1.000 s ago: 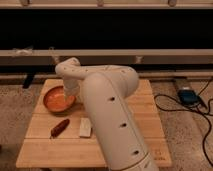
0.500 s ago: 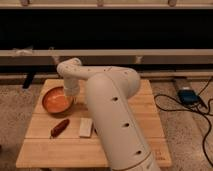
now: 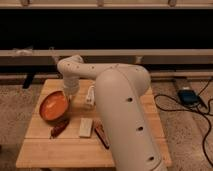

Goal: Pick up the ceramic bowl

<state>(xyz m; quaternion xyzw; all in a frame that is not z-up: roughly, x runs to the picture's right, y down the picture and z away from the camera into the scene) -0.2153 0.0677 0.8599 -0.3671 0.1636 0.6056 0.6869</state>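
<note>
Glossy orange round ceramic bowl (image 3: 53, 106) sits on the left part of the light wooden slatted table (image 3: 55, 150), near the left edge, tilted, with its right rim raised. The white robot arm (image 3: 120, 115) fills the centre-right of the view and reaches over the table toward the bowl. Its gripper (image 3: 70, 94) hangs at the bowl's right rim, wrist pointing down; it is shut, pinching the rim.

Other items: small dark red-brown oblong object (image 3: 59, 128) just in front of the bowl, pale flat rectangular packet (image 3: 85, 127) to its right, dark reddish bar (image 3: 101, 135) partly hidden by the arm, small whitish object (image 3: 90, 96) right of the gripper.

Step looks like lift by the rim; bowl starting to come up. Next move likely calls for keeping a firm pinch on the right rim and carrying on the lift. A glossy rim could slip or tip the bowl, and the oblong object is close.
</note>
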